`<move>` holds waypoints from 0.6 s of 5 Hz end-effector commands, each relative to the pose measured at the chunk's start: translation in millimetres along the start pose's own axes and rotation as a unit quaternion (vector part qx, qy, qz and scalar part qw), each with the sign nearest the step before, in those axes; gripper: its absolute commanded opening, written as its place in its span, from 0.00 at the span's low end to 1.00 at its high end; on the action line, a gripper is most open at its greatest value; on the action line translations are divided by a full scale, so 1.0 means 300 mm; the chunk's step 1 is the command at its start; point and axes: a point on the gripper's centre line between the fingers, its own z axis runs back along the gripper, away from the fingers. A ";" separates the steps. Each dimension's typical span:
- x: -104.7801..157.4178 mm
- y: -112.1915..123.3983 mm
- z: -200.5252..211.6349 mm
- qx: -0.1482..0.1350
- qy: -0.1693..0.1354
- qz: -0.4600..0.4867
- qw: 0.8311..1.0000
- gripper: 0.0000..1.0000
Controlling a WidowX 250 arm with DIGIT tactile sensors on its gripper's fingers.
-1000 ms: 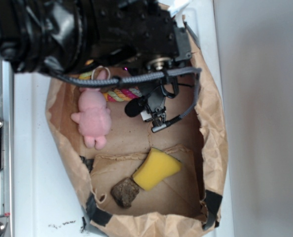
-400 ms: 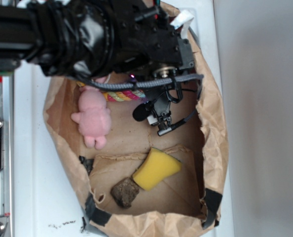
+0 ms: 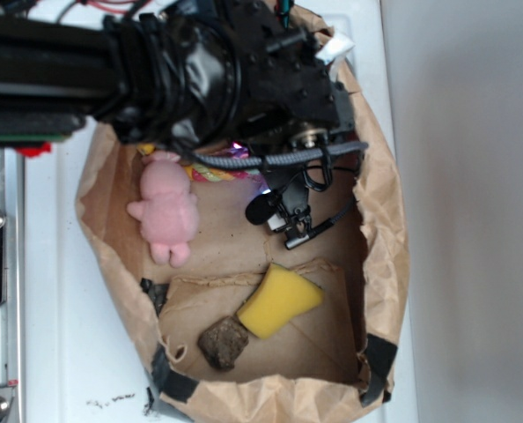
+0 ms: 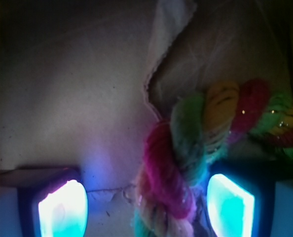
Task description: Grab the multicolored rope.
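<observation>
1. Exterior view: A brown paper bag (image 3: 380, 220), opened flat like a tray, lies on a white surface (image 3: 59, 291). The black arm (image 3: 156, 70) reaches in from the upper left and covers the bag's upper part.
2. Exterior view: The multicolored rope (image 3: 210, 173) shows only as a short pink and yellow stretch just below the arm, beside the head of the pink plush bunny (image 3: 165, 210). The rest is hidden by the arm.
3. Exterior view: A yellow sponge wedge (image 3: 277, 301) lies in the lower half of the bag, with a brown lump (image 3: 224, 343) touching its lower left corner. Both are well apart from the rope.
4. Exterior view: The hand itself is only partly hidden under the arm's body.
5. Wrist view: The hand (image 4: 146, 207) is open, its two lit pads wide apart at the bottom corners, holding nothing.
6. Wrist view: The rope runs from the upper right down between the pads, close to the right pad; contact cannot be confirmed. It rests on the bag's paper floor.
</observation>
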 end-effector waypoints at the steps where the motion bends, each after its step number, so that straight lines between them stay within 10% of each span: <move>1: 0.039 -0.021 0.023 0.014 -0.039 -0.022 0.999 0.00; 3: 0.013 0.051 0.152 0.019 -0.074 -0.068 0.995 0.00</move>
